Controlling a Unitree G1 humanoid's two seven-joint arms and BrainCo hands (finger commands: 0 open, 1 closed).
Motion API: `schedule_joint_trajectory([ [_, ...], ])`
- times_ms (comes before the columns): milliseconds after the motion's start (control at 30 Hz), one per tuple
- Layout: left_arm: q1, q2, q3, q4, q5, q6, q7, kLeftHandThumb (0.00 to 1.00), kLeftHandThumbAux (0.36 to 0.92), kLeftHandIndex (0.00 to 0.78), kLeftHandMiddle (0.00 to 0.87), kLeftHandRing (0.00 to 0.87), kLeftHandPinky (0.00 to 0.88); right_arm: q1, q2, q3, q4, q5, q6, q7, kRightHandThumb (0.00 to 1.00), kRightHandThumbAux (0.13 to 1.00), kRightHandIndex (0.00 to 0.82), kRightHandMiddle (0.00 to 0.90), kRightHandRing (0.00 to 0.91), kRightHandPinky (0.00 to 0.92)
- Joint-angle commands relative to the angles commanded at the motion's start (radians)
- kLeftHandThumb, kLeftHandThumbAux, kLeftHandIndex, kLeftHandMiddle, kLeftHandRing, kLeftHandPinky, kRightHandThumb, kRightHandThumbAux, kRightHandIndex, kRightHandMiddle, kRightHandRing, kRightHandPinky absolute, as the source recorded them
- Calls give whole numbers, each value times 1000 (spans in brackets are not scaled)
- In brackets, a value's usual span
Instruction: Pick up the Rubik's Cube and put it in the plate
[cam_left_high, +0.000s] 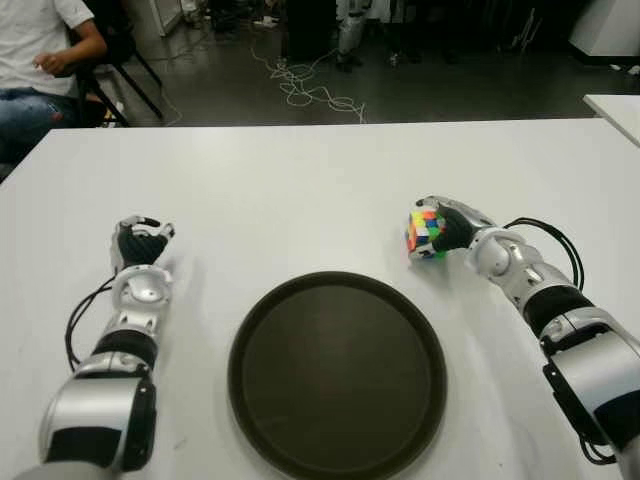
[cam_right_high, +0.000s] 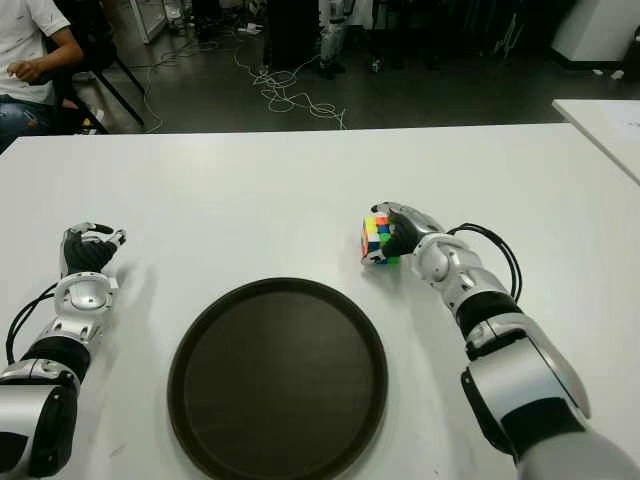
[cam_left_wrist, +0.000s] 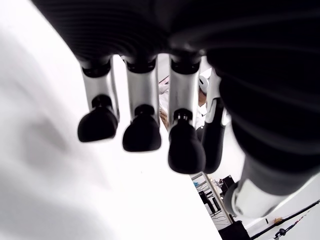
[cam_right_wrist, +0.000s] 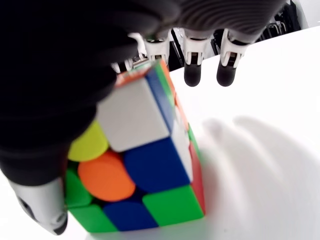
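The Rubik's Cube (cam_left_high: 424, 234) stands on the white table (cam_left_high: 300, 190), just beyond the right rim of the round dark plate (cam_left_high: 337, 375). My right hand (cam_left_high: 452, 226) is against the cube's right side, palm to it. In the right wrist view the cube (cam_right_wrist: 145, 165) fills the space under the palm. The thumb (cam_right_wrist: 40, 210) sits beside it, and the fingertips (cam_right_wrist: 192, 75) reach past its far edge without touching. My left hand (cam_left_high: 140, 240) shows on the table to the left of the plate, fingers (cam_left_wrist: 142, 132) relaxed and holding nothing.
A person (cam_left_high: 40, 60) sits on a chair beyond the table's far left corner. Cables (cam_left_high: 310, 90) lie on the floor behind the table. Another white table's corner (cam_left_high: 615, 105) shows at the right.
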Motion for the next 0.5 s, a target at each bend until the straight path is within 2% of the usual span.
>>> schedule_joint_trajectory([
  [500,0,-1,-2,-4,2,3,4,712,700,442,809,811,801,-4,6,17,18,-12,12,9,0,677,13,35,33,1],
])
